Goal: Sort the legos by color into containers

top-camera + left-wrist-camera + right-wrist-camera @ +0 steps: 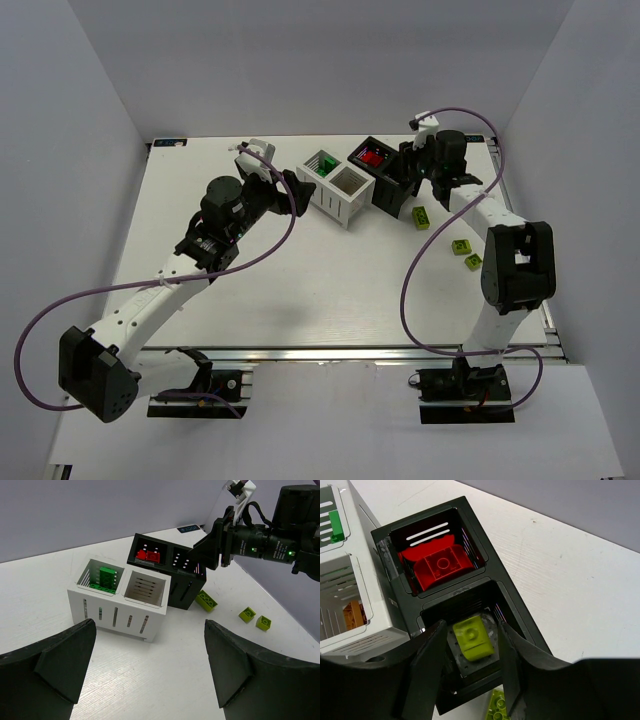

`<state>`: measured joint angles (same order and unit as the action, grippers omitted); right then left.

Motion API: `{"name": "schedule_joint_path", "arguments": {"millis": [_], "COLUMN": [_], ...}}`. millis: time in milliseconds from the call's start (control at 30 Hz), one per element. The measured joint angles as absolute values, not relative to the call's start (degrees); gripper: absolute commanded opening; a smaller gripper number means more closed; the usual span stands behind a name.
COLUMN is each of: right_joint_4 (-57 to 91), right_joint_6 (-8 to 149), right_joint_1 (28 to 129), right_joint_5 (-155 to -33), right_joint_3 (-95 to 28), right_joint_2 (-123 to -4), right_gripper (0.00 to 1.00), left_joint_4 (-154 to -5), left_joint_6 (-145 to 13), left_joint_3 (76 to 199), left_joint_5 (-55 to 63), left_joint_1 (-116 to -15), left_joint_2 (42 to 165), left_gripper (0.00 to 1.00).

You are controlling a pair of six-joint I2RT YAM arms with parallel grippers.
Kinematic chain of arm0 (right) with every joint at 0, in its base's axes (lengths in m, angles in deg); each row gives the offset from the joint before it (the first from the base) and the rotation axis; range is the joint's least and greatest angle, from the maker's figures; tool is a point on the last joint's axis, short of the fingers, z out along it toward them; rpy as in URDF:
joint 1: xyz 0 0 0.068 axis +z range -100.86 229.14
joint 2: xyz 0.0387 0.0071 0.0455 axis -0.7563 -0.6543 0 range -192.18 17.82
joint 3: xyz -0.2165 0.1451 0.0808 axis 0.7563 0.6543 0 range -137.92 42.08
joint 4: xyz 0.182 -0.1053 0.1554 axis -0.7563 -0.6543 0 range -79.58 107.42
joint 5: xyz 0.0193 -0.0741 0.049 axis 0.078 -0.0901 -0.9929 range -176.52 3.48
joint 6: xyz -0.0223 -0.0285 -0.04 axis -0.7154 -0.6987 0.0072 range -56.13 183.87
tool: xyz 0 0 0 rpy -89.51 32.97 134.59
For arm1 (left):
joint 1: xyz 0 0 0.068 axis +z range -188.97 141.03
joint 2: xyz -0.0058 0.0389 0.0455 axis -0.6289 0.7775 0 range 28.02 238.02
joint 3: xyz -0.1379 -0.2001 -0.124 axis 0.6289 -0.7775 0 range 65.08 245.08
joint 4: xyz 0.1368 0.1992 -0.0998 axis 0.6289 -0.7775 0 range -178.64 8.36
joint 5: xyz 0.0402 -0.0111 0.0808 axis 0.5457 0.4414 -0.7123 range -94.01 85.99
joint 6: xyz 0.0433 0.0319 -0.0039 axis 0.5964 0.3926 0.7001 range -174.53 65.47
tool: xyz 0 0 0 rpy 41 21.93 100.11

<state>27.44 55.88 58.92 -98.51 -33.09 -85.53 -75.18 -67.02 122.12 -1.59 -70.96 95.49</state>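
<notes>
My right gripper (471,628) is open above the near compartment of the black bin (485,587). A yellow-green brick (473,639) lies on that compartment's floor between the fingers, apart from both. The far compartment holds a red brick (436,567). The white bin (348,208) holds dark green bricks (106,577) in one cell and an orange-brown plate (354,615) in the other. Three yellow-green bricks lie on the table right of the black bin: one (421,217) close to it and two (461,246) (473,262) farther right. My left gripper (150,630) is open and empty, in front of the white bin (115,610).
The two bins stand touching, side by side, at the back middle of the table (300,290). The right arm (265,545) reaches over the black bin's right end. Purple cables loop beside both arms. Grey walls close in the back and sides.
</notes>
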Motion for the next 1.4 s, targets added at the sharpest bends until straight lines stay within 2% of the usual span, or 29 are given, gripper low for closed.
{"name": "schedule_joint_path", "arguments": {"millis": [233,300,433,567,733,1033,1400], "right_joint_4": [27.22,26.72,26.33,25.85,18.66,9.67,10.02], "right_joint_6": [55.18,54.02,49.76,50.28,51.2,57.41,56.18], "right_joint_1": [58.77,58.66,57.54,51.66,43.6,39.38,36.03], "right_joint_5": [-98.64,-98.57,-98.09,-100.32,-99.71,-96.76,-93.37], "right_joint_3": [-33.09,-32.98,-29.2,-26.6,-27.61,-10.6,-5.38], "right_joint_2": [-85.36,-84.59,-77.49,-69.03,-65.43,-55.68,-53.54], "right_gripper": [0.51,0.54,0.89,0.89,0.89,0.89,0.89], "left_joint_4": [-75.18,-75.16,-75.16,-75.18,-75.16,-75.13,-75.35], "left_joint_6": [-67.02,-67.02,-67.04,-67.07,-67.09,-67.02,-66.83], "left_joint_3": [122.12,122.12,122.12,122.12,122.12,122.1,122.14], "left_joint_5": [-1.57,-1.46,-1.24,-1.22,-1.18,-1.22,-1.29], "left_joint_1": [-70.96,-70.96,-70.96,-70.96,-70.96,-70.96,-70.94], "left_joint_2": [95.49,95.49,95.46,95.31,94.76,94.5,94.7], "left_gripper": [0.98,0.98,0.98,0.98,0.98,0.98,0.98]}}
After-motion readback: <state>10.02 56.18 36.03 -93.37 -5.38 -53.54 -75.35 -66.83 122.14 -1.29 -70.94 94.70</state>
